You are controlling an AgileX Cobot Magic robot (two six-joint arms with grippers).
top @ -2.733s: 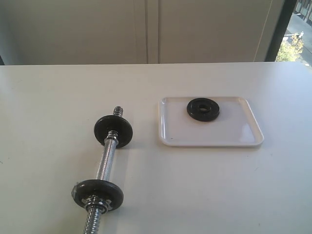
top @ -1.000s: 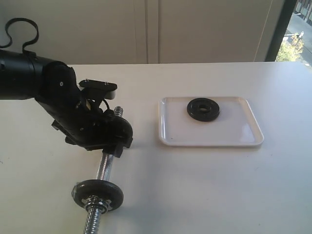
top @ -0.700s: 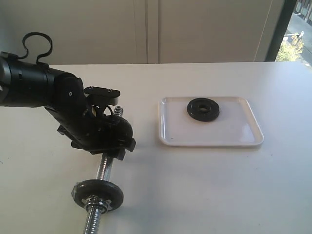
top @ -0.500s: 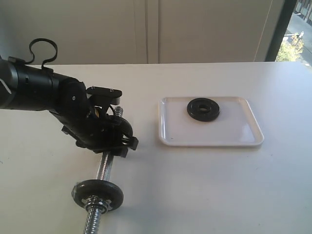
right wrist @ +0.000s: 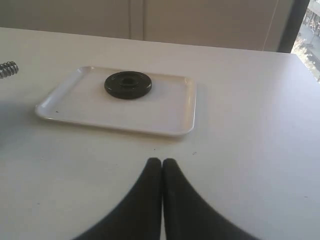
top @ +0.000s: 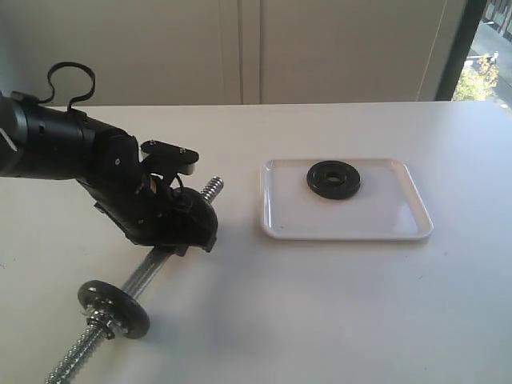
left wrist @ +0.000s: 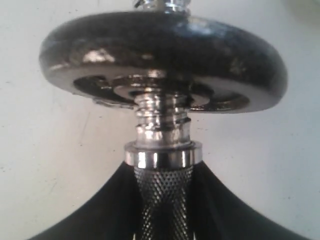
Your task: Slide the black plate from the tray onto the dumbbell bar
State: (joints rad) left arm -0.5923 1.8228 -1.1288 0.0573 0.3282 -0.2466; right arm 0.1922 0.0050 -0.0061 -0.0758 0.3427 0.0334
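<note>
The black plate (top: pixel 334 179) (right wrist: pixel 128 84) lies flat at the back of the white tray (top: pixel 344 232) (right wrist: pixel 115 122). The dumbbell bar (top: pixel 148 268) (left wrist: pixel 162 145) slants across the table's left side, its far threaded end toward the tray. My left gripper (top: pixel 182 232) (left wrist: pixel 162 172) is shut on its knurled middle. In the left wrist view a black disc (left wrist: pixel 162 55) sits on the bar just past the fingers (left wrist: pixel 105 210); the exterior view hides it behind the gripper. Another disc (top: pixel 113 308) sits near the bar's near end. My right gripper (right wrist: pixel 162 162) is shut and empty, short of the tray.
The bar's near threaded end (top: pixel 72 364) reaches close to the table's front edge. The bar's far threaded tip (right wrist: pixel 7 68) shows at the edge of the right wrist view, a little way from the tray. A wall stands behind the table.
The left gripper's fingers closed onto the bar's middle. The bar swung: its near end with the disc went left, its far end went right toward the tray.
</note>
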